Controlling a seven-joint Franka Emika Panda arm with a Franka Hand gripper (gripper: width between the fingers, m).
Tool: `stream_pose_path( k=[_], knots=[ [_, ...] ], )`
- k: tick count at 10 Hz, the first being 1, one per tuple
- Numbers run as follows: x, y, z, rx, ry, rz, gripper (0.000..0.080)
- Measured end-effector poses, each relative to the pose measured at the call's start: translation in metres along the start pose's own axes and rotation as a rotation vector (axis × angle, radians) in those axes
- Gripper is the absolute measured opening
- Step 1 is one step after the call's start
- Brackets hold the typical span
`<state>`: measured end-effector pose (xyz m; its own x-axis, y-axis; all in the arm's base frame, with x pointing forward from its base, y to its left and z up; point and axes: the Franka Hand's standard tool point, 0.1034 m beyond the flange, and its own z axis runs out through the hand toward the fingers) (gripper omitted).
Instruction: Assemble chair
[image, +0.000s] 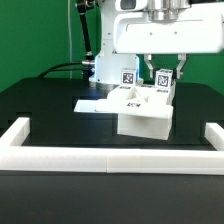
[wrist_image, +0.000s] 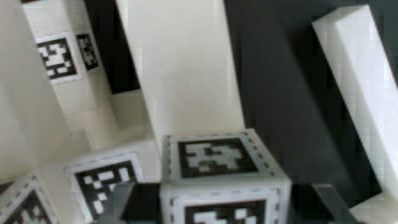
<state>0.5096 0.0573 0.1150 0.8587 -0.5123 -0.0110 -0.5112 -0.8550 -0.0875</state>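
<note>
In the exterior view my gripper (image: 164, 72) hangs over the white chair seat block (image: 143, 118), its two fingers on either side of a small white tagged part (image: 162, 82) that stands on the block's far right end. A second tagged part (image: 128, 78) stands beside it. In the wrist view the gripper (wrist_image: 231, 206) has the tagged part (wrist_image: 217, 168) filling the gap between its dark fingers (wrist_image: 331, 203), touching both. Long white chair pieces (wrist_image: 171, 60) lie beyond it.
The marker board (image: 93, 103) lies on the black table at the exterior view's left of the seat block. A low white rail (image: 110, 157) runs along the front, with short arms at the left (image: 16, 130) and right (image: 212, 134). The robot base stands behind.
</note>
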Motion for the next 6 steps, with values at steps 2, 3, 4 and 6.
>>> stream_pose_path(
  k=[2,3,4,6],
  knots=[
    [0.0002,-0.0007,-0.0001,0.006,0.000,0.161,0.0287],
    [0.0006,-0.0011,-0.0002,0.009,0.000,0.230,0.0287],
    [0.0003,-0.0012,0.0000,0.009,0.000,0.294,0.0370],
    [0.0004,-0.0010,0.0001,0.008,0.000,0.253,0.0508]
  ],
)
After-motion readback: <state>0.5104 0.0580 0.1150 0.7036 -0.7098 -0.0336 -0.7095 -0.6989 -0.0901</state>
